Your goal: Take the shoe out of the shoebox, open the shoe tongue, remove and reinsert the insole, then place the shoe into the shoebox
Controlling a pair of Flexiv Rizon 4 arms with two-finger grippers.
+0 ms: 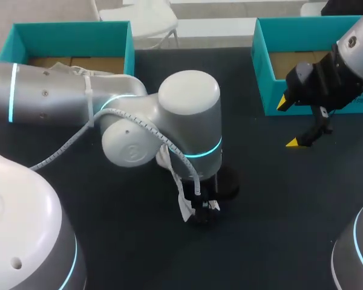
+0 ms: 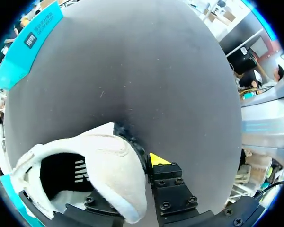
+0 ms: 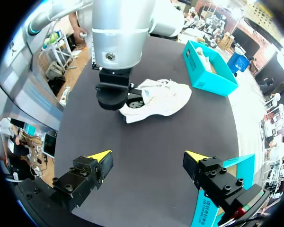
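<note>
Black desk (image 1: pixel 278 199), with one teal shoebox (image 1: pixel 72 27) at its far left corner and a second teal shoebox (image 1: pixel 263 78) at its far right, midway through a shoe-handling routine. The white shoe (image 3: pixel 163 97) is out of its box and lies on its side near the middle of the desk, well apart from both boxes. That first step looks done. A dark insole (image 2: pixel 66 175) shows inside the shoe's opening, so lifting the tongue, pulling and refitting the insole and returning the shoe to a box all appear yet to come.

The left tool (image 1: pixel 202 208) is down on the shoe at its opening end. In the left wrist view its two fingers straddle the padded white rim. One yellow tip (image 2: pixel 157 159) sits just outside the rim and the other is hidden behind it. The narrow gap suggests the tool is clamped on that rim.

The right tool (image 3: pixel 146 158) hangs above bare desk just in front of the right-hand box, fingers spread wide, holding and touching nothing.
</note>
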